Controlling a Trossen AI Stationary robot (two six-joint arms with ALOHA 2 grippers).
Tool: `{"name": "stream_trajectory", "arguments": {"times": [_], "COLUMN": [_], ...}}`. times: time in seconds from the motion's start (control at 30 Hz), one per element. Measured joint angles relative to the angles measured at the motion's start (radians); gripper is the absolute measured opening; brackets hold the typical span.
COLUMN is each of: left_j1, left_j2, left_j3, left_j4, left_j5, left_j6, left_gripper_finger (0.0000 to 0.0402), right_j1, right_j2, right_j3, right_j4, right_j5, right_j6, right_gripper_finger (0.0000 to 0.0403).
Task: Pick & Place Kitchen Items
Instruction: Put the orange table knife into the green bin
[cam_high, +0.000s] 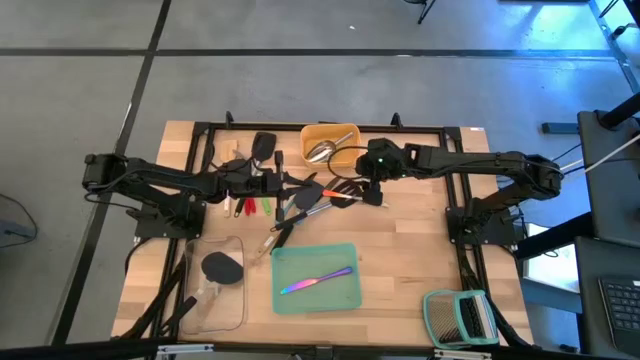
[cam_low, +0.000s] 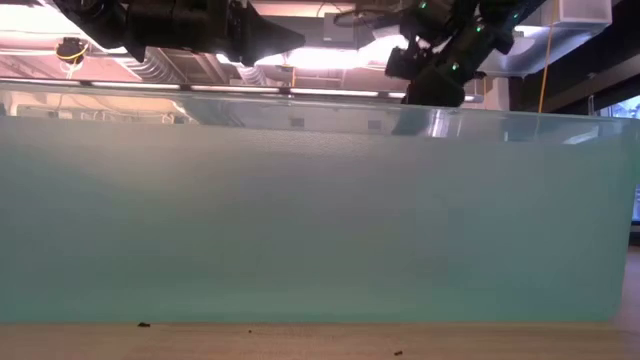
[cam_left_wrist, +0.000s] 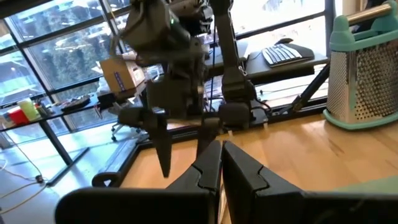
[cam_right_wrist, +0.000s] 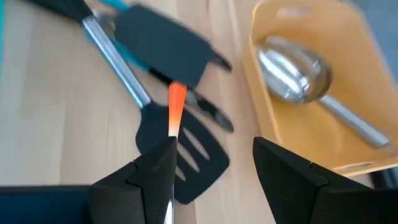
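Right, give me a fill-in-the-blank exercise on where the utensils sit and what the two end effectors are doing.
1. The steel scoop lies in the ____ tray.
2. The iridescent knife lies alone in the ____ tray.
3. The left end effector has its fingers ____.
4. The right end effector hangs with open fingers above a slotted ____.

Missing words: yellow; teal; shut; turner
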Motion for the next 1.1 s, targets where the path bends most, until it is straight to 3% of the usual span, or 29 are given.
{"name": "stream_trajectory", "arguments": {"times": [0.4, 0.67, 1.1], "left_j1": [0.000, 0.000, -0.001], "left_j2": [0.000, 0.000, 0.001], "left_j3": [0.000, 0.000, 0.000], "left_j4": [0.001, -0.004, -0.007], "left_j5": [0.000, -0.002, -0.020], "left_j6": [0.026, 0.026, 0.020], "left_gripper_finger": [0.0008, 0.0008, 0.0008], "right_j1": [0.000, 0.001, 0.007], "right_j2": [0.131, 0.194, 0.206], "right_j3": [0.000, 0.000, 0.000], "right_j4": [0.058, 0.053, 0.005], "right_j5": [0.094, -0.022, -0.053], "right_j6": [-0.010, 0.001, 0.107], "right_gripper_finger": [0.0216, 0.0216, 0.0216]}}
